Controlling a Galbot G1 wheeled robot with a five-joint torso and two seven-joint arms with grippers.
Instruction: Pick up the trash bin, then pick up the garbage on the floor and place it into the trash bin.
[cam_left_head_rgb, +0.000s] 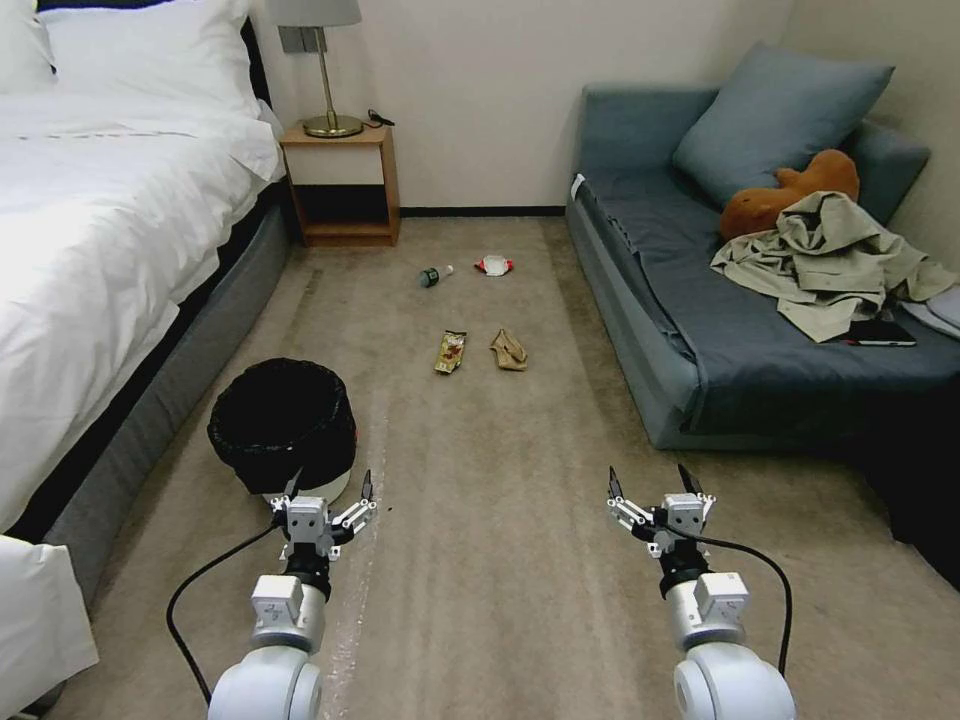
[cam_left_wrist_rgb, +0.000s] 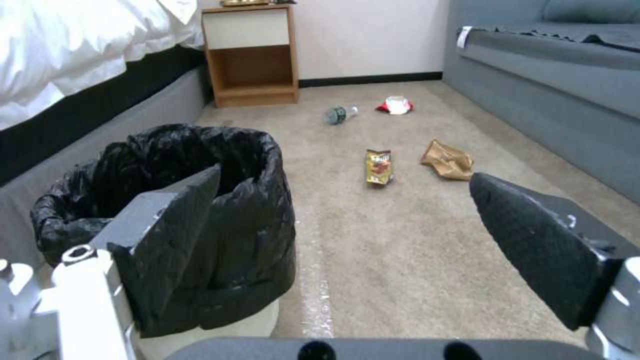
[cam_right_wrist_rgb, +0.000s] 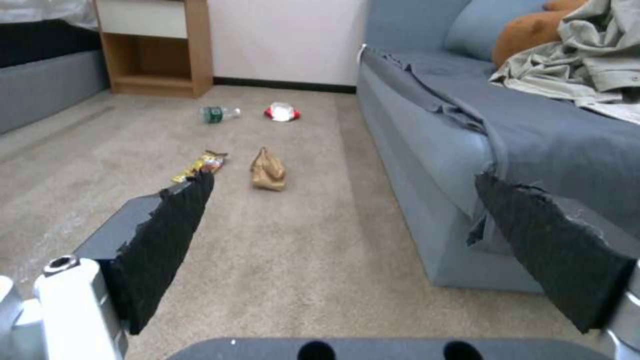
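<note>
Spread gripper (cam_right_wrist_rgb: 347, 200) above carpet, garbage (cam_right_wrist_rgb: 268, 171) ahead

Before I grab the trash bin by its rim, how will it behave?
The trash bin looks small and empty, so probably light. Its crinkled black bag folded over the rim may slip or bunch under the open left gripper. Its narrow base might tip if nudged.

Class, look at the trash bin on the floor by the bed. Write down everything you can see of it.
The trash bin is a small round white bucket, lined with a crinkled black plastic bag folded over its rim and down most of its side. It stands upright and open on the beige carpet, beside the bed's grey base. The left gripper hovers just in front of it, jaws open, not gripping it.
</note>
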